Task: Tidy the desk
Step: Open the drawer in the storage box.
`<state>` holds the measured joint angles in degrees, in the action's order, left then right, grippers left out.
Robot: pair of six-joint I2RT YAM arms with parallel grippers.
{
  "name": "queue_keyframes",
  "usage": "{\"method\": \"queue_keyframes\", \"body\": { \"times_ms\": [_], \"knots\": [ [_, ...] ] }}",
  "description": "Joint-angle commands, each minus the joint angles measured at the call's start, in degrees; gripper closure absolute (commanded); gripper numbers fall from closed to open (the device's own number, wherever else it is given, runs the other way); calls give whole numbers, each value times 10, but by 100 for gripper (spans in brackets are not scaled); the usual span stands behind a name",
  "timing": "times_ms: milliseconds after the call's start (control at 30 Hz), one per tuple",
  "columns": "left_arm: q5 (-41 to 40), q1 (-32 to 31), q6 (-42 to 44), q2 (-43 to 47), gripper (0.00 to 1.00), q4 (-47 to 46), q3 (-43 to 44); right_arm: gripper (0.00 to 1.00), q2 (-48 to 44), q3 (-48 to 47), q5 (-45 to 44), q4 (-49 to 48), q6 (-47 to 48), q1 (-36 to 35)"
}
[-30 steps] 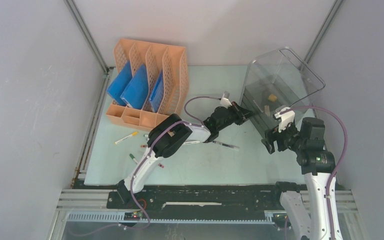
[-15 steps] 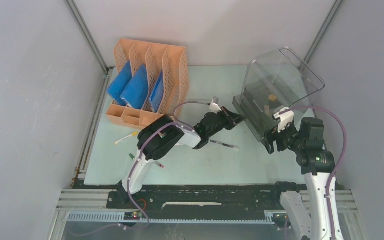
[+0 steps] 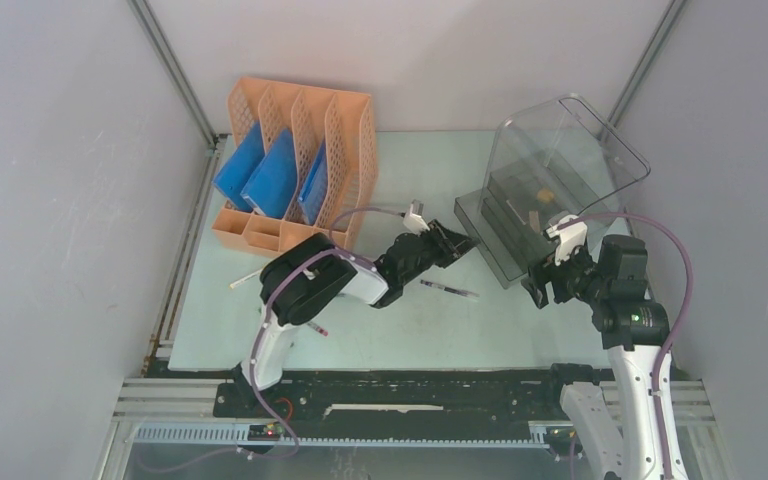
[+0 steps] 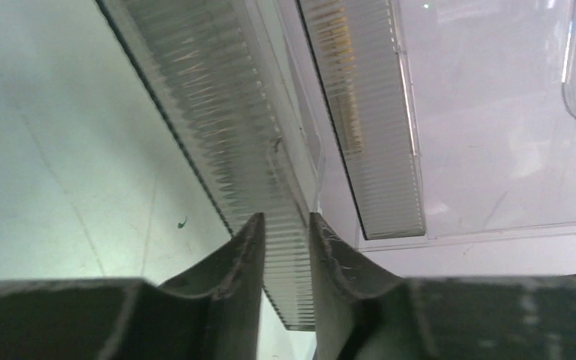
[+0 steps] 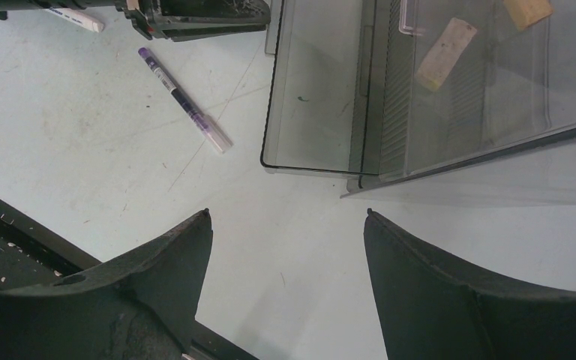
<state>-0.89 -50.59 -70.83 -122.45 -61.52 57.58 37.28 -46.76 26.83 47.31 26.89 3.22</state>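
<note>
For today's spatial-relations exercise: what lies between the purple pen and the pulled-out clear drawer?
Nothing. The right wrist view shows only bare desk between the purple pen and the pulled-out drawer.

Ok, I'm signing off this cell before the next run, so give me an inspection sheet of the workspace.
Surface: desk, pale green, lightly scuffed.
Job's things: drawer box with one drawer pulled out; file rack holding blue folders.
Clutter: purple pen and other pens loose on the desk.
End effectors: left end effector straddles the drawer front, grip unclear; right end effector open, empty.
Cables: purple cable looping along each arm.
Surroundings: grey walls; metal frame rails around the desk.
</note>
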Motion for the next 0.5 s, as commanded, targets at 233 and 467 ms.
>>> {"method": "queue_keyframes", "body": {
  "times_ms": [233,467],
  "knots": [
    [-39,5,180,178,41,115,-71,19,-7,2,2,-16,-2,-6],
    [-71,4,301,310,35,214,-131,18,-7,2,9,-15,-1,-7]
  ]
}}
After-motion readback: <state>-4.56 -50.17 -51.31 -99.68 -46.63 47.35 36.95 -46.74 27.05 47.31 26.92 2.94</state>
